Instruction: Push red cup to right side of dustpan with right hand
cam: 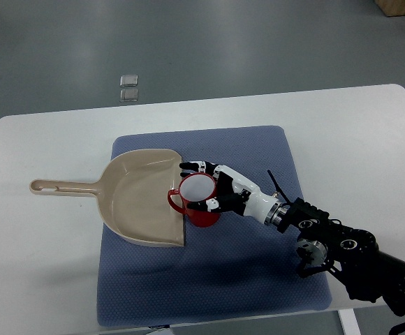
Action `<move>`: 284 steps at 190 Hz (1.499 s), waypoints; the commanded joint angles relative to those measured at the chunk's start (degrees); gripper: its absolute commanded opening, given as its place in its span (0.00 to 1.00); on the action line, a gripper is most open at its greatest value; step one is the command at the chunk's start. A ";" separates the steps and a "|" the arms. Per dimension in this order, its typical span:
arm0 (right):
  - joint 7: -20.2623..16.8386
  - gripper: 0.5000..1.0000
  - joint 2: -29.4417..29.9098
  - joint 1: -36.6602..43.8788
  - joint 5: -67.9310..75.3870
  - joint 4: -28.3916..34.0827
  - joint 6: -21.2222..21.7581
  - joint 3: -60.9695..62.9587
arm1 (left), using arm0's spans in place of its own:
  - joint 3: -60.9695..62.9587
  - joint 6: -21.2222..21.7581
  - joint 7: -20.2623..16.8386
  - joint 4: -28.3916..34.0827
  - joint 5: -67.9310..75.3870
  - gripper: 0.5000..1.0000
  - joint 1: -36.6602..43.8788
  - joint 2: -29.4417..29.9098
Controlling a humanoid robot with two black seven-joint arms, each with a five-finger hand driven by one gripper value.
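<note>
A white rectangular table (42,272) fills most of the frame, and a blue-grey textured mat (258,279) lies across its middle. On the left part of the mat rests a beige plastic dustpan (136,195), its long handle pointing towards the left edge of the frame and its open mouth facing right. A glossy red cup (197,202) with a white inside stands upright just right of centre, at the dustpan's open lip, its handle towards the pan; whether its base sits partly on the lip or wholly on the mat cannot be made out.

The right hand (213,188), white with black fingertips, reaches in from the lower right of the frame on a black arm. Its fingers are curved around the cup: some wrap the far side near the rim, and one lies against the near side. They touch the cup loosely, cupping it, and it does not look lifted. The left hand does not show anywhere.

The step in hand appears to be letting go of the cup, which already stands at the pan's mouth. The next move calls for the hand to let go fully and draw back, with the cup left upright beside the pan's mouth.
</note>
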 commanded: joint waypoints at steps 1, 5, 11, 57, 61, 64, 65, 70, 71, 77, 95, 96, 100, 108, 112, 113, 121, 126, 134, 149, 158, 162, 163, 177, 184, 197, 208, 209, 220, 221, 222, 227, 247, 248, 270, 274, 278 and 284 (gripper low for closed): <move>0.00 0.86 -0.24 0.09 0.00 -0.09 -0.11 0.08 | 0.00 -0.01 0.00 -0.01 -0.05 1.00 -0.03 0.00; 0.00 0.86 -0.32 0.09 0.08 -0.09 -0.02 0.08 | 0.00 -0.01 0.00 -0.01 -0.05 1.00 -0.03 0.00; 0.00 0.86 -0.41 0.09 0.17 -0.09 -0.02 0.17 | 0.00 -0.01 0.00 -0.01 -0.05 1.00 -0.02 0.00; 0.00 0.87 -2.52 0.18 1.22 -0.01 2.00 1.22 | 0.09 -0.01 0.00 -0.01 -0.05 1.00 -0.03 0.00; 0.00 0.86 -2.70 0.18 1.31 -0.01 2.35 1.31 | 0.00 -0.01 0.00 -0.01 -0.05 1.00 -0.02 0.00; 0.00 0.86 -2.79 0.18 1.49 -0.01 2.62 1.31 | 0.00 -0.01 0.00 -0.01 -0.05 1.00 -0.03 0.00; 0.00 0.87 -2.87 0.18 1.58 -0.01 2.79 1.31 | 0.00 -0.01 0.00 -0.01 -0.05 1.00 -0.03 0.00; 0.00 0.86 -3.05 0.18 2.02 -0.01 3.14 1.31 | 0.00 -0.01 0.00 -0.01 -0.05 1.00 0.06 0.00; 0.00 0.86 -3.14 0.18 2.28 0.08 3.23 1.31 | 0.00 -0.01 0.00 0.08 -0.05 1.00 -0.02 0.00; 0.00 0.86 -3.40 0.26 2.98 0.08 3.67 1.31 | 0.00 -0.01 0.00 0.08 -0.05 1.00 -0.03 0.00; 0.00 0.87 -4.46 0.26 4.92 1.05 4.29 1.31 | 0.00 -0.01 0.00 0.08 -0.05 1.00 -0.03 0.00; 0.00 0.87 -4.72 0.26 5.09 1.31 4.29 1.31 | 0.00 -0.01 0.00 0.08 -0.05 1.00 -0.03 0.00; 0.00 0.87 -5.07 0.35 5.35 1.75 4.37 1.31 | 0.00 -0.01 0.00 -0.01 -0.05 1.00 -0.03 0.00; 0.00 0.87 -5.86 0.79 5.97 2.63 4.37 1.31 | 0.00 -0.01 0.00 -0.01 -0.05 1.00 -0.03 0.00; 0.00 0.87 -6.12 1.05 6.32 3.07 4.46 1.31 | 0.00 -0.01 0.00 -0.01 -0.05 1.00 -0.03 0.00; 0.00 0.87 -6.13 1.05 6.32 3.07 4.46 1.31 | 0.00 -0.01 0.00 -0.01 -0.05 1.00 -0.03 0.00; 0.00 0.87 -6.57 1.23 7.11 3.77 4.46 1.31 | 0.00 -0.01 0.00 -0.01 -0.05 1.00 -0.03 0.00; 0.00 0.87 -6.83 1.32 7.55 4.30 4.46 1.31 | 0.00 -0.01 0.00 -0.01 -0.05 1.00 -0.03 0.00; 0.00 0.87 -7.27 1.32 7.99 4.74 4.46 1.31 | 0.09 -0.01 0.00 -0.01 -0.05 1.00 0.06 0.00; 0.00 0.87 -7.97 1.41 8.52 5.27 4.37 1.31 | 0.09 -0.01 0.00 -0.01 -0.05 1.00 -0.03 0.00; 0.00 0.87 -8.15 1.67 8.96 5.27 3.94 1.40 | 0.00 -0.01 0.00 -0.01 -0.05 1.00 -0.03 0.00; 0.00 0.87 -8.23 2.02 9.40 5.18 3.85 1.57 | 0.09 -0.01 0.00 -0.01 -0.05 1.00 -0.03 0.00; 0.00 0.87 -8.24 2.02 9.40 5.18 3.85 1.57 | 0.09 -0.01 0.00 -0.01 -0.05 1.00 -0.03 0.00; 0.00 0.87 -8.59 2.46 12.04 4.48 3.41 2.71 | 0.09 -0.01 0.00 -0.01 -0.05 1.00 -0.03 0.00; 0.00 0.87 -8.59 2.37 14.49 4.13 2.62 3.50 | 0.09 -0.01 0.00 -0.01 -0.05 1.00 -0.03 0.00; -2.57 0.87 -8.50 2.37 19.42 2.98 0.86 5.09 | 0.09 -0.01 0.00 -0.01 -0.05 1.00 -0.03 0.00; -5.11 0.87 -8.06 2.46 25.03 1.49 -0.72 6.93 | 0.09 -0.01 0.00 -0.01 -0.05 1.00 -0.03 0.00; -5.12 0.87 -8.06 2.46 25.04 1.49 -0.72 6.93 | 0.09 -0.01 0.00 -0.01 -0.05 1.00 -0.03 0.00; -6.00 0.87 -8.06 2.46 29.79 0.96 -1.08 8.60 | 0.09 -0.01 0.00 -0.01 0.04 1.00 -0.03 0.00; -6.08 0.87 -8.06 2.55 30.66 0.87 -1.08 8.86 | 0.09 -0.01 0.00 -0.01 0.04 1.00 -0.03 0.00; -6.08 0.87 -8.06 2.55 30.67 0.87 -1.08 8.87 | 0.09 -0.01 0.00 -0.01 0.04 1.00 -0.03 0.00; -6.17 0.87 -8.23 2.55 33.03 0.70 -0.72 9.48 | 0.09 -0.01 0.00 -0.01 0.04 1.00 -0.03 0.00; -6.17 0.87 -8.32 3.16 36.56 0.70 -0.02 10.10 | 0.18 -0.01 0.00 -0.01 0.04 1.00 -0.03 0.00; -6.17 0.87 -8.32 3.16 36.56 0.70 -0.02 10.10 | 0.18 -0.01 0.00 -0.01 0.04 1.00 -0.03 0.00; -6.08 0.87 -8.15 3.51 36.65 0.52 -0.02 11.33 | 0.18 -0.01 0.00 -0.01 0.04 1.00 -0.03 0.00; -6.08 0.87 -8.06 3.51 36.73 0.52 -0.02 11.42 | 0.18 -0.01 0.00 -0.01 0.04 1.00 -0.03 0.00; -6.08 0.87 -8.06 3.51 36.73 0.52 -0.02 11.42 | 0.18 -0.01 0.09 -0.01 0.04 1.00 -0.03 0.00; -6.00 0.87 -7.97 3.60 36.73 0.52 -0.02 11.42 | 0.18 -0.01 0.00 -0.01 0.04 1.00 -0.03 0.00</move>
